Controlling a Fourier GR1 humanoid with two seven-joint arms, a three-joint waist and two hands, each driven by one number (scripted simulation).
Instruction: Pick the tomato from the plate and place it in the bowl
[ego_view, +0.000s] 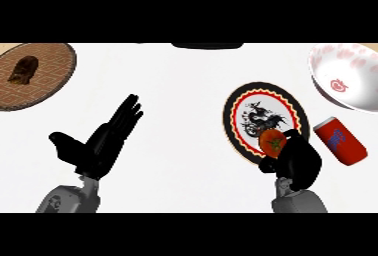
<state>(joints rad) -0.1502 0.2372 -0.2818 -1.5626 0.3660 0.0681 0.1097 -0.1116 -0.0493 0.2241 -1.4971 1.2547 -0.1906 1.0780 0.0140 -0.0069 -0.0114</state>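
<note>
In the head view, a white surface fills the frame. A round plate with a dark scalloped rim and a black dragon figure at its middle lies right of centre. The tomato, orange-red with a dark green stem mark, sits on the plate's lower part, toward 5 o'clock from the plate's centre.

The right hand comes up from the lower edge at about 5 o'clock in the frame. Its black fingers are curled round the tomato's lower and right side, so the tomato shows just above them, not lifted clear of the plate as far as can be seen.

The bowl, white with red marks inside, stands at the upper right, at about 2 o'clock, well apart from the tomato. A red can lies tilted just beside the right hand, below the bowl.

The left hand shows at about 8 o'clock, resting with fingers straight and spread, thumb out to the left, touching nothing.

At 10 o'clock a brown woven tray holds a dark brown object.
</note>
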